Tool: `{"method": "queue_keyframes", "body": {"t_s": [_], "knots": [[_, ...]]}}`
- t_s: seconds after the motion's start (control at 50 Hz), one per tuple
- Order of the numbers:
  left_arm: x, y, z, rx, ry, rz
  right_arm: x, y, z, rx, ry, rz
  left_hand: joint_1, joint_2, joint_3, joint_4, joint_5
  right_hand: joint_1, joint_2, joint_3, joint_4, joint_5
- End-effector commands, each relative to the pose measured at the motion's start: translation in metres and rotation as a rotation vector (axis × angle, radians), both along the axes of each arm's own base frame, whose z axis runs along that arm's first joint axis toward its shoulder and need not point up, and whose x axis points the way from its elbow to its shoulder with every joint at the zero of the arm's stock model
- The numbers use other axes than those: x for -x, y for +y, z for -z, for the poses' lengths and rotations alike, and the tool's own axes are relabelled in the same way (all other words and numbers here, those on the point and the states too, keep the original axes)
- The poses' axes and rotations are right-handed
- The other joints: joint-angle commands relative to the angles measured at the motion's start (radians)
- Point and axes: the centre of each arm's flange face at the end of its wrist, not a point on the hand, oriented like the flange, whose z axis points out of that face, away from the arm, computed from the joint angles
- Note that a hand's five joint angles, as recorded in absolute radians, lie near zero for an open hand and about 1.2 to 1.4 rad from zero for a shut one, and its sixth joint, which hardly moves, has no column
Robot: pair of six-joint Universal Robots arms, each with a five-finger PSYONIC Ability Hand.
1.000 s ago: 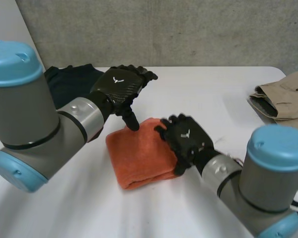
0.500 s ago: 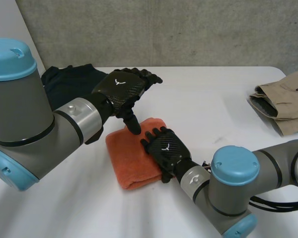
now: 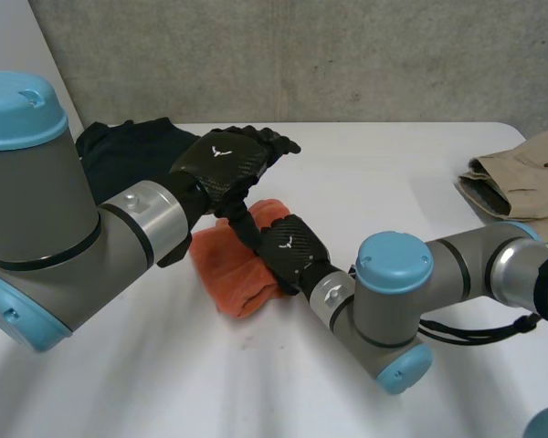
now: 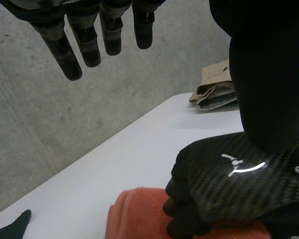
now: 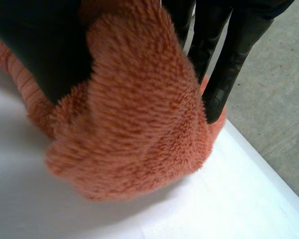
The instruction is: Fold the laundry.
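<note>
Only the right hand is on the orange towel (image 3: 230, 278), which lies bunched on the white surface (image 3: 374, 173) close in front of the robot. The black garment (image 3: 119, 151) at the far left and the tan garment (image 3: 521, 182) at the right are both well apart from it. The right hand (image 3: 288, 254) grips the towel at its right side: in the right wrist view a thick wad of pile is pinched between the thumb and the fingers (image 5: 231, 55). The left hand (image 3: 221, 164) holds nothing; its fingers (image 4: 84, 42) are straight and up in the air, while its thumb points down and hangs in the air well above the towel, touching nothing. The step looks like lifting the whole towel to carry it away. To do it well, the right hand should likely lift its wad a little before moving, since sliding it along the surface would crumple the cloth further into a lump. All layers need to stay in the pinch. The thumb should press lightly at the crease line and slip out sideways before the flap covers it, and the pinch should let go only once the edges lie flush.
</note>
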Motion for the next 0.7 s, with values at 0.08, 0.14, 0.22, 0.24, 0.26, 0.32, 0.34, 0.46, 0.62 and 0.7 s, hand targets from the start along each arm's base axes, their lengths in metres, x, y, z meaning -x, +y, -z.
{"method": "queue_keyframes", "body": {"t_s": [0.08,0.14,0.22,0.24,0.26,0.32,0.34,0.46,0.62,0.7], "knots": [[-0.003,-0.001,-0.005,0.006,0.011,-0.009,0.006,-0.012,-0.021,-0.005,-0.014,0.025,-0.003,-0.024,-0.031,-0.023,-0.041,0.506,0.240,0.293,0.242,0.343],[-0.004,-0.001,-0.009,0.015,0.017,-0.012,0.039,-0.042,-0.028,-0.016,0.000,0.119,-0.006,-0.026,-0.034,-0.026,-0.044,0.506,0.240,0.293,0.242,0.343],[-0.006,-0.001,-0.012,0.021,0.022,-0.017,0.090,-0.075,-0.037,-0.049,0.013,0.206,-0.006,-0.026,-0.034,-0.026,-0.044,0.506,0.240,0.293,0.242,0.343],[-0.006,-0.001,-0.012,0.021,0.022,-0.017,0.097,-0.079,-0.038,-0.055,0.011,0.203,-0.006,-0.026,-0.034,-0.026,-0.044,0.506,0.240,0.293,0.242,0.343],[-0.006,-0.001,-0.012,0.018,0.025,-0.017,0.104,-0.083,-0.040,-0.056,0.010,0.198,-0.006,-0.026,-0.034,-0.026,-0.044,0.506,0.240,0.293,0.242,0.343],[-0.006,-0.001,-0.012,0.007,0.034,-0.018,0.131,-0.100,-0.046,-0.036,0.010,0.180,-0.006,-0.026,-0.034,-0.026,-0.044,0.506,0.240,0.293,0.242,0.343],[-0.006,-0.001,-0.012,0.000,0.041,-0.019,0.136,-0.105,-0.048,-0.027,0.010,0.174,-0.006,-0.026,-0.034,-0.026,-0.044,0.506,0.240,0.293,0.242,0.343],[-0.006,-0.001,-0.012,-0.012,0.054,-0.020,0.159,-0.140,-0.082,0.104,-0.035,0.134,-0.003,-0.024,-0.031,-0.023,-0.041,0.506,0.240,0.293,0.242,0.343],[-0.006,0.000,-0.011,-0.015,0.053,-0.020,0.212,-0.221,-0.177,0.350,-0.279,0.216,-0.003,-0.024,-0.031,-0.023,-0.041,0.506,0.240,0.293,0.242,0.343],[-0.006,0.000,-0.011,-0.015,0.055,-0.020,0.258,-0.248,-0.206,0.419,-0.395,0.250,0.000,-0.021,-0.028,-0.020,-0.038,0.506,0.240,0.293,0.242,0.343]]}}
